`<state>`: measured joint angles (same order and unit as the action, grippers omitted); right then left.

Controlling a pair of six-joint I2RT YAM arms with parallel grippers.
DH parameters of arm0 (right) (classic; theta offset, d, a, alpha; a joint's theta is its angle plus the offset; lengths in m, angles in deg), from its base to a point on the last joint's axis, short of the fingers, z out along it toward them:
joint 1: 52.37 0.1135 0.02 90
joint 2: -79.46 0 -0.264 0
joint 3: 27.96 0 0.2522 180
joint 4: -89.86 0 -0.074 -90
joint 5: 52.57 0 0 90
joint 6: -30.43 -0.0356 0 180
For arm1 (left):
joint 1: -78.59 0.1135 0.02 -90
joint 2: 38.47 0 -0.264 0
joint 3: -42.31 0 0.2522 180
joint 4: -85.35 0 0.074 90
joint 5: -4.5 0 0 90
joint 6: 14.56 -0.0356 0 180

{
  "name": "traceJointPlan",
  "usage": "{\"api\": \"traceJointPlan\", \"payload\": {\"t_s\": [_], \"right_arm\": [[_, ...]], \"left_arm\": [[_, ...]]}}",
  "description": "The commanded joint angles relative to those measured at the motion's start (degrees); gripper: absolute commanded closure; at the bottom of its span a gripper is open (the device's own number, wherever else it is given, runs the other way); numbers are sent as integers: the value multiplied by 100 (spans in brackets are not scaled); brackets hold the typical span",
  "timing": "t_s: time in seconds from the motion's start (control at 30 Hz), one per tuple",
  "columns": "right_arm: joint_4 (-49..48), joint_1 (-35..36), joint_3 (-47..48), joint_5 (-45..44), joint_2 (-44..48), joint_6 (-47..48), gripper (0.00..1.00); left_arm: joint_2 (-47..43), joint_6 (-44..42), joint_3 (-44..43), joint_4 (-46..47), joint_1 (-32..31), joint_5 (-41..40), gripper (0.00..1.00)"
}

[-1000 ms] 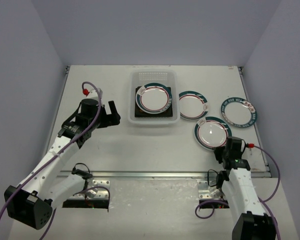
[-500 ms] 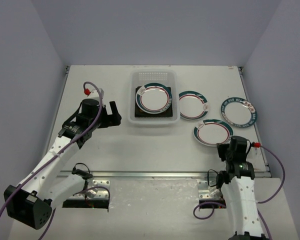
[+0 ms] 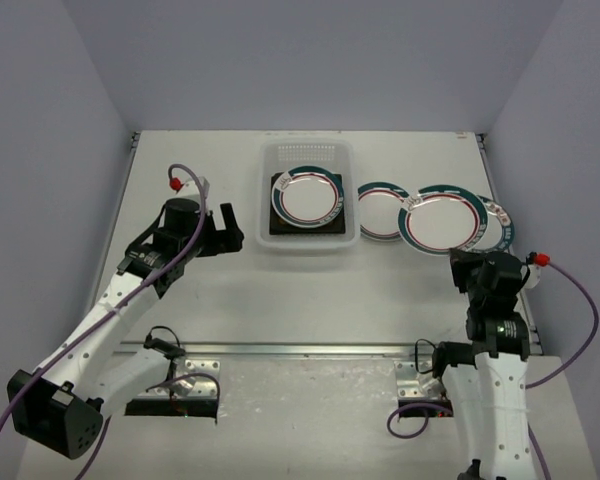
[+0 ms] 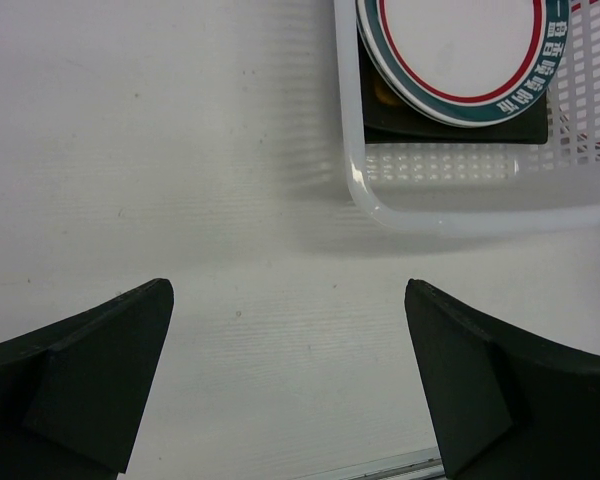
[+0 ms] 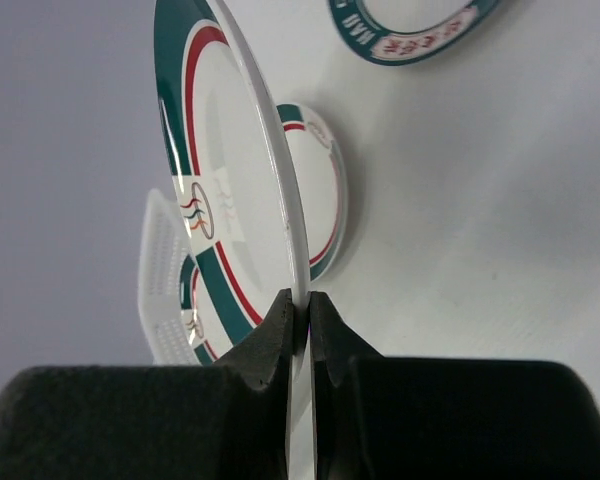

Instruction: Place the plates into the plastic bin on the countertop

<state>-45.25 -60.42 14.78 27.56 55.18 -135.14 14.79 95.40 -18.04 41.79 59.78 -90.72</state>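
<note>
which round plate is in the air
The plate pinched by its rim in the right gripper, held clear of the countertop; the rest lie flat.

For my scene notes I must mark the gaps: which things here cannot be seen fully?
- The square plate in the bin: top view, centre covered by the round plate on it.
- The rightmost plate: top view, partly behind the lifted plate; right wrist view, cut off by the top edge.
</note>
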Motion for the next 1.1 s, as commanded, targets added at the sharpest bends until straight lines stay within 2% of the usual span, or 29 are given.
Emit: {"api": "traceJointPlan", "payload": {"t_s": [0.0, 0.03, 0.07, 0.13, 0.23, 0.27, 0.43, 0.7, 0.97, 1.07], "right_arm": [[-2003, 14, 529, 1725, -1227, 658, 100], [-2530, 14, 593, 2186, -1554, 681, 100], [-2585, 14, 600, 2731, -1976, 653, 100], [-3385, 427, 1034, 3666, -3267, 798, 100], [-2796, 999, 2197, 3779, -4876, 1745, 100], [-2631, 1157, 2615, 3896, -5149, 1955, 100], [-1863, 1544, 4194, 4494, -7259, 2668, 100], [-1239, 1742, 5625, 4692, -8900, 3360, 100], [-1297, 1763, 6013, 4608, -9451, 3467, 100], [-1045, 1763, 6565, 4459, -9770, 3503, 97]], "left_arm": [[-123, -28, -123, 182, -70, -102, 0], [-130, -28, -130, 168, -70, -157, 0], [-147, -20, -147, 144, -70, -163, 0], [-223, 55, -188, 89, -70, -488, 0], [-332, 78, -164, 90, -62, -719, 0], [-326, 78, -144, 110, -62, -739, 0], [-297, 85, -141, 105, -53, -885, 0], [-238, 78, -131, 116, -53, -926, 0], [-237, 69, -96, 140, -53, -875, 0], [-224, 65, -92, 153, -53, -867, 0]]}}
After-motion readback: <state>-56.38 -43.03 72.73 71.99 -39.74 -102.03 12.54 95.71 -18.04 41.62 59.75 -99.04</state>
